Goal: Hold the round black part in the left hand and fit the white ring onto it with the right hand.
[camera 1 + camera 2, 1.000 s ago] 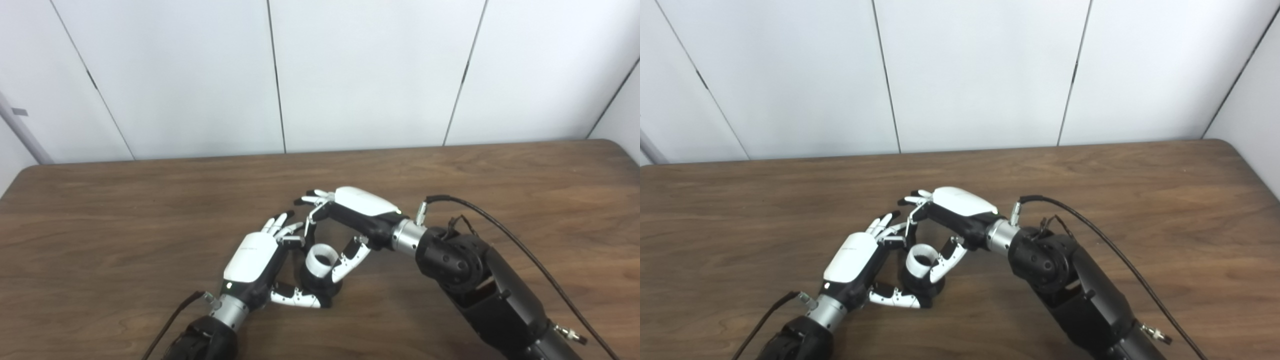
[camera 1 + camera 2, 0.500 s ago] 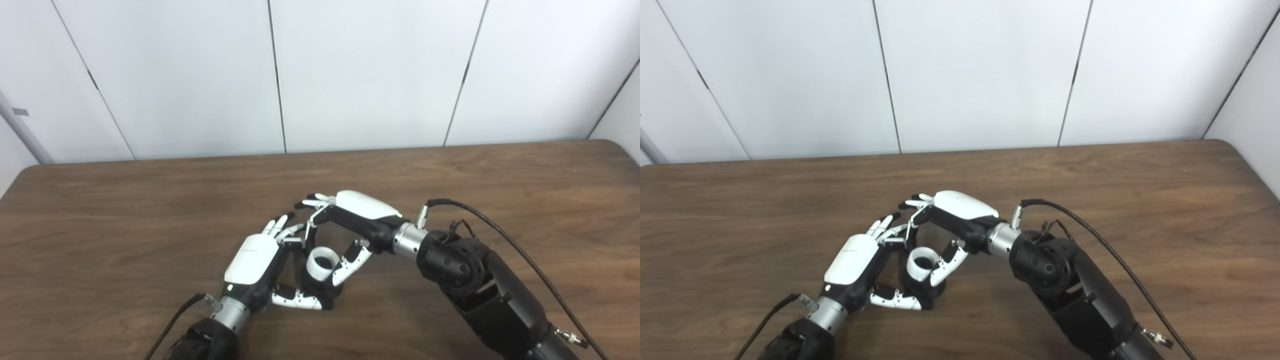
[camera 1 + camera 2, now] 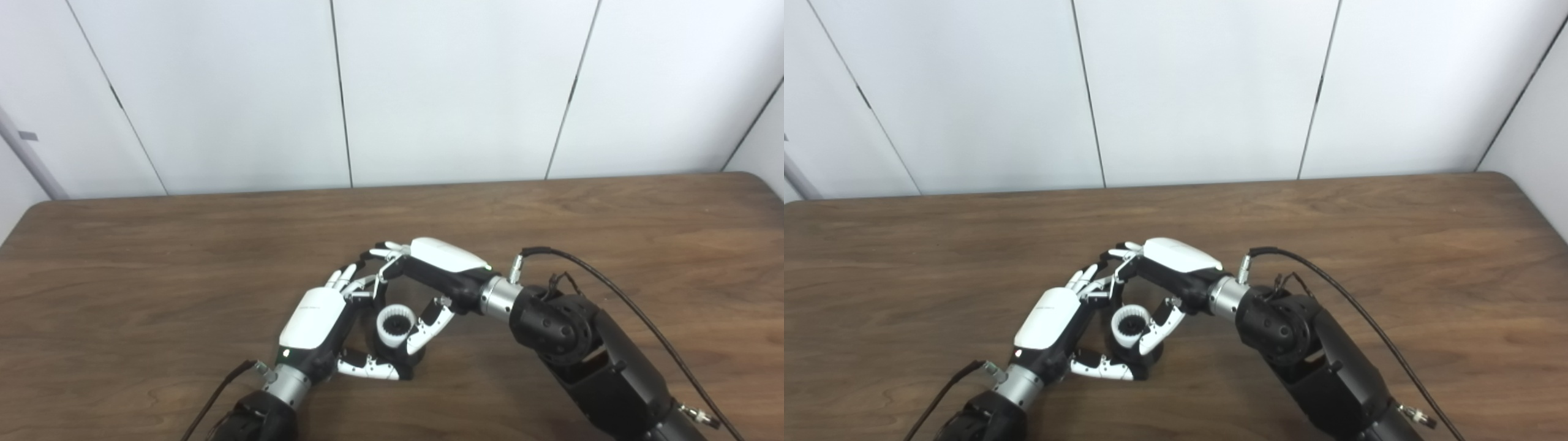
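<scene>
Left hand [image 3: 313, 320]: brought in from the lower left, its fingers and thumb wrapped round the round black part [image 3: 398, 361], which is gripped low over the wooden table [image 3: 153, 275].
Right hand [image 3: 432, 275]: reached across from the right, its thumb and a fingertip pinched on the white ring [image 3: 392, 324], which is held at its rim.
Ring position: seated on top of the black part, between the two palms; whether it is fully pressed home cannot be told.
Ring axis: pointed roughly upward and tipped slightly toward the cameras, so that the bore is seen from above; the ring is short and wide, with no long axis to speak of.
Left eye view: fine teeth or ribs are shown inside the bore.
Right eye view: the same toothed bore [image 3: 1128, 323] is seen, and slightly more of the black part [image 3: 1145, 361] is exposed below the right thumb.
Cable [image 3: 1335, 294]: looped from the right wrist down along the forearm.
Wall [image 3: 453, 92]: white panels behind the table.
</scene>
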Available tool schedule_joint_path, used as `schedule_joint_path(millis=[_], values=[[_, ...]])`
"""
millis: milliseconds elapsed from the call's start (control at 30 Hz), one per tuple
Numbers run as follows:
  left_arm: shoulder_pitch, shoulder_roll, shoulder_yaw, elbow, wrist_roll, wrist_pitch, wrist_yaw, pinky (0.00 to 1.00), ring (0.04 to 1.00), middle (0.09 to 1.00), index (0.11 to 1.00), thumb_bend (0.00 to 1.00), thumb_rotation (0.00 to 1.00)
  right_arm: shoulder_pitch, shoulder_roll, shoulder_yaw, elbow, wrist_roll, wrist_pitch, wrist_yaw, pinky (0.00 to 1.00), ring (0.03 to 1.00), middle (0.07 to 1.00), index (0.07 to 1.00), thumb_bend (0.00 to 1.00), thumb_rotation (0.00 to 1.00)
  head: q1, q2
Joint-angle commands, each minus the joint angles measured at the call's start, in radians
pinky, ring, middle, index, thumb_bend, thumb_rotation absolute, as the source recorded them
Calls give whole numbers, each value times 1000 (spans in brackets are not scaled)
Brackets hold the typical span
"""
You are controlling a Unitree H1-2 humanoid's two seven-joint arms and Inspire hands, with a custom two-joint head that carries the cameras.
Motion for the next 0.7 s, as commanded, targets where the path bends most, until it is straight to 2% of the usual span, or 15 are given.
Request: schedule_joint_path(millis=[0, 33, 100, 200, 300, 433, 667], values=[[16, -9, -37, 19, 16, -8, -52, 1000, 1000, 871, 478, 522, 48, -30, 7, 1, -29, -7, -4, 2, 994, 1000, 987, 598, 896, 230, 0, 0], [15, -8, -38, 19, 17, -7, -54, 1000, 1000, 871, 478, 522, 48, -31, 7, 3, -32, -11, 3, 7, 994, 1000, 994, 633, 947, 257, -1, -2], [13, -5, -41, 17, 23, 2, -61, 1000, 1000, 875, 478, 522, 49, -32, 8, 2, -41, -12, 15, 19, 999, 1000, 999, 700, 991, 312, -2, -2], [10, -4, -43, 20, 29, 4, -59, 1000, 1000, 873, 478, 522, 49, -32, 9, 0, -53, -6, 32, 35, 1000, 1000, 1000, 778, 1000, 369, -2, -2], [10, -4, -42, 18, 27, 8, -63, 1000, 1000, 875, 479, 522, 49, -30, 11, -7, -58, 10, 40, 40, 1000, 1000, 1000, 835, 1000, 378, -3, -2], [10, -4, -41, 14, 25, 10, -62, 1000, 1000, 876, 479, 522, 48, -31, 8, -6, -63, 13, 49, 48, 1000, 1000, 1000, 872, 1000, 397, -6, -3], [9, 0, -36, 22, 17, -4, -52, 1000, 1000, 867, 479, 522, 47, -31, 3, -15, -60, 21, 47, 47, 1000, 1000, 1000, 875, 1000, 384, -13, -5]])
